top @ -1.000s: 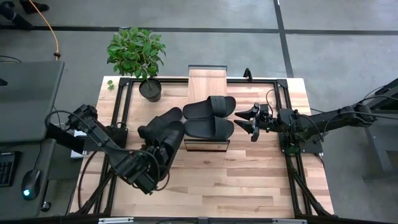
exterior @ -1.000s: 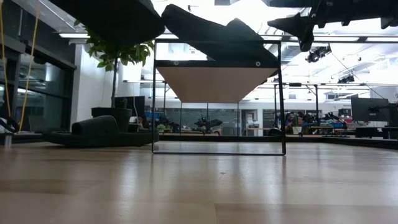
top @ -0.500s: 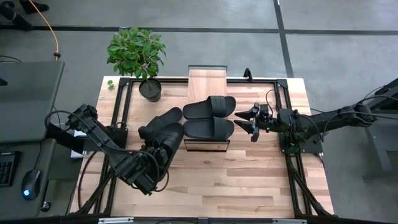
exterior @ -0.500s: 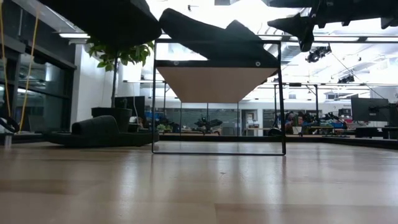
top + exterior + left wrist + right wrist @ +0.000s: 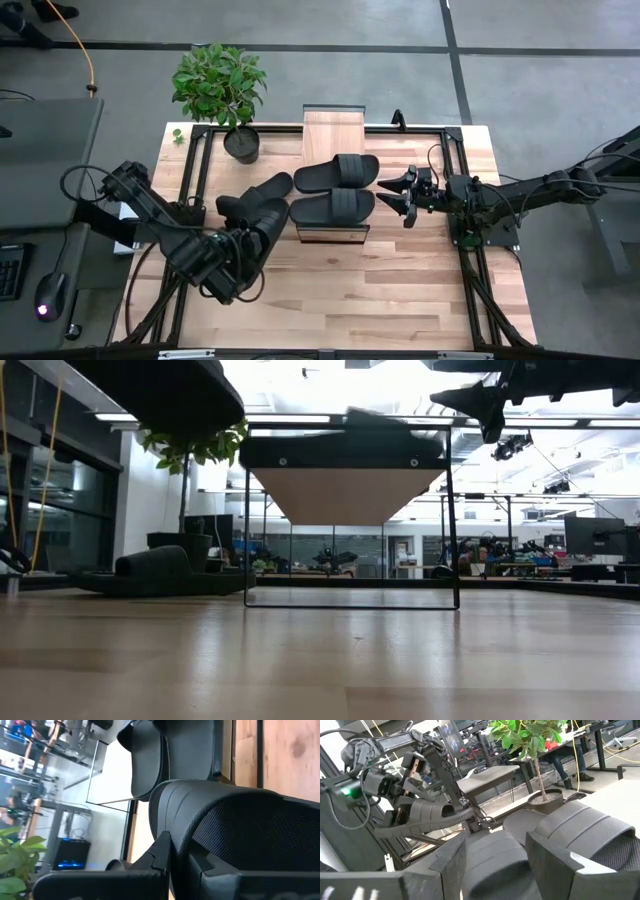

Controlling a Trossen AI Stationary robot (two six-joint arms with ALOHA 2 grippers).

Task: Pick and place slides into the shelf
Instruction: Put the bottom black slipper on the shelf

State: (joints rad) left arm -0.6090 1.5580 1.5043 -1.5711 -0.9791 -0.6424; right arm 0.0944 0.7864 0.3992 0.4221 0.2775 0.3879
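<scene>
Two black slides (image 5: 337, 172) (image 5: 333, 209) lie side by side on the light-wood shelf (image 5: 330, 128), soles down. A third slide (image 5: 262, 190) rests sole-down on the table left of the shelf and shows in the low view (image 5: 160, 572). My left gripper (image 5: 238, 255) is shut on a fourth slide (image 5: 268, 220), held in the air left of the shelf's near end. My right gripper (image 5: 402, 197) hangs open and level just right of the shelf, its fingers apart in the right wrist view (image 5: 495, 870), holding nothing. My left gripper pinches the edge of the slide's wide strap (image 5: 186, 851) between its two fingers, one finger (image 5: 161, 851) on the ribbed outer side and the other by the mesh lining. The fingers come slanting down from the table's near left. The slide is lifted clear of the table.
A potted plant (image 5: 225, 90) stands at the table's far left, close to the slide on the table. Dark frame rails (image 5: 196, 170) run along the table's left and right sides. Bare tabletop (image 5: 370, 285) lies in front of the shelf.
My left gripper has drawn back toward the table's left, taking the held slide away from the shelf's near end. The near slide on the shelf, earlier tipped with its left end raised, now lies flat on the plank.
</scene>
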